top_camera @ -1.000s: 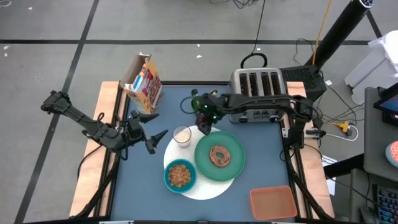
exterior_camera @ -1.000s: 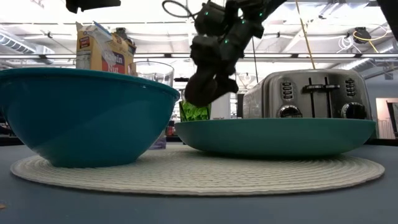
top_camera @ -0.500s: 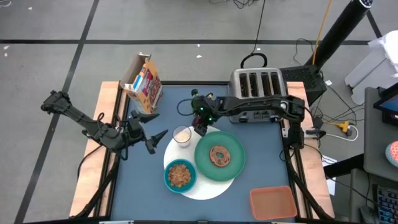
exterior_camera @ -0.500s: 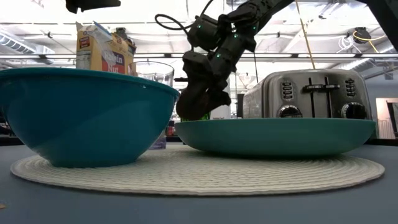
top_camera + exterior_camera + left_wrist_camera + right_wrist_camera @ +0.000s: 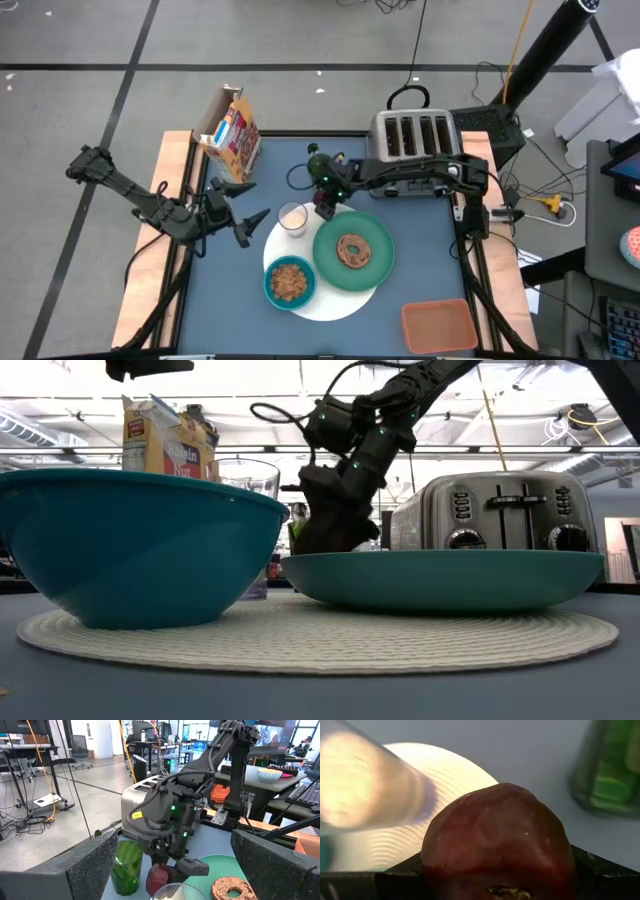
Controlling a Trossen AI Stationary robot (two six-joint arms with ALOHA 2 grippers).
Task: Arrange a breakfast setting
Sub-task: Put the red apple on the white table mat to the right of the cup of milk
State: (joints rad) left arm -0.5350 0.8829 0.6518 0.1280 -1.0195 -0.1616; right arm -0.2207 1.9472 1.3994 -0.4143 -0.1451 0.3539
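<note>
A large white round disc (image 5: 335, 300) lies on the blue table. On it stand a green plate (image 5: 375, 268) holding a brown bagel (image 5: 352, 250), a teal bowl (image 5: 272, 290) of cereal and a small milk glass (image 5: 293, 217). My right gripper (image 5: 322, 205) is shut on the red fruit (image 5: 157, 877), at the plate's far-left rim, between the glass and a green cup (image 5: 125, 867). My left gripper (image 5: 260, 198) is open and empty, left of the glass. No spoon shows. My right gripper pinches the red fruit by its two opposite sides (image 5: 435, 865) between its two fingers (image 5: 600, 870). The fingers come slanting down from above and from the table's right. The plate and the glass hide the fruit's underside, so I cannot tell whether it rests on the table.
A silver four-slot toaster (image 5: 415, 150) stands at the far right, close behind my right arm. A cereal box (image 5: 230, 135) stands at the far left. An orange-brown tray (image 5: 438, 325) lies at the near right. Bare blue table (image 5: 225, 290) shows left of the disc.
My right gripper has gone down with the red fruit, staying shut on it, to the plate's far-left rim beside the glass. It has hardly moved sideways.
</note>
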